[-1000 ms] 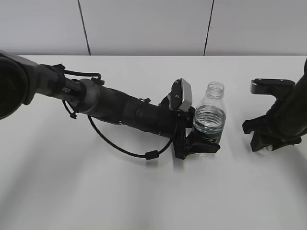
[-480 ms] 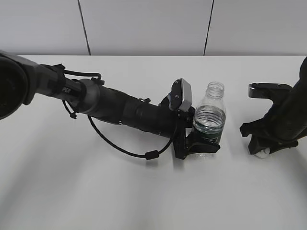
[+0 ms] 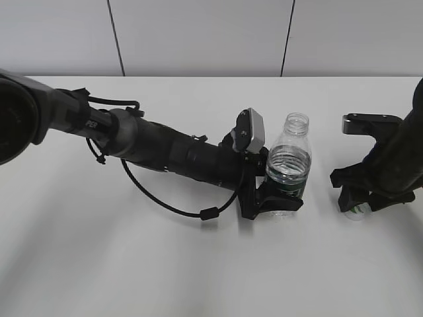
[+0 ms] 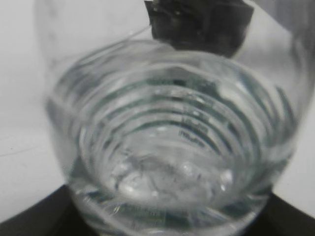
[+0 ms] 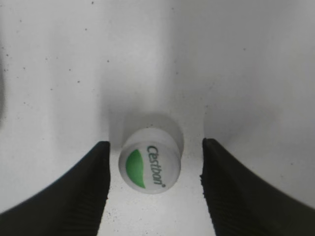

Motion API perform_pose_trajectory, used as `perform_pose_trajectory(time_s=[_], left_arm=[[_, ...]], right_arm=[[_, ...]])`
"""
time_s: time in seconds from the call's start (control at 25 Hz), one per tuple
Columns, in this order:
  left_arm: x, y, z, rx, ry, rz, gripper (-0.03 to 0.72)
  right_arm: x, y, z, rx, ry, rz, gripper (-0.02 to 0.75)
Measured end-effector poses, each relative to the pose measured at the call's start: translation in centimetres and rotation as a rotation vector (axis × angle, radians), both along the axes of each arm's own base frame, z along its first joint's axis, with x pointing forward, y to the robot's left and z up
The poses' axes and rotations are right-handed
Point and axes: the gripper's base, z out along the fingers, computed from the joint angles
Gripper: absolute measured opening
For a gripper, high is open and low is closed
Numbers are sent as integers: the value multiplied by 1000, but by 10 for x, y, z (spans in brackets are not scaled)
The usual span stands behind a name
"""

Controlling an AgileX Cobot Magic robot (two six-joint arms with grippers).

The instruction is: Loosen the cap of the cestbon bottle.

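The cap (image 5: 149, 162) lies on the worktop (image 5: 59, 73) between the right gripper's (image 5: 153, 184) spread fingers (image 5: 81, 189) (nothing gripped). The left gripper (image 3: 276, 200) clamps the cestbon bottle (image 3: 289, 163). Best lift the right arm straight up, clear of the cap.

The cap (image 5: 149, 167) is white with a green leaf mark and green lettering. The bottle (image 3: 289, 165) is clear and ribbed, with a dark green label band. Both arms are black, the left gripper (image 3: 277, 205) and right gripper (image 5: 153, 189) too. The table (image 3: 165, 264) is white.
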Motion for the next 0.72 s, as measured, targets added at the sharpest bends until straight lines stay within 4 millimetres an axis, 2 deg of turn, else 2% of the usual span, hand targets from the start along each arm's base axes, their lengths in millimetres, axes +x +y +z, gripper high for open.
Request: perform_pose_trajectory(time_s=[0.16, 0.24, 0.52, 0.72], left_arm=[[0, 0, 0, 0, 0, 0, 504], [0, 0, 0, 0, 0, 0, 514], [0, 0, -1, 4, 2, -2, 603], [-1, 0, -3, 10, 7, -2, 623]], right_arm=[[0, 0, 1, 2, -3, -1, 549], [0, 0, 8, 5, -21, 0, 585], [-6, 0, 57, 26, -151, 3, 601], [-12, 0, 85, 37, -239, 3, 596]])
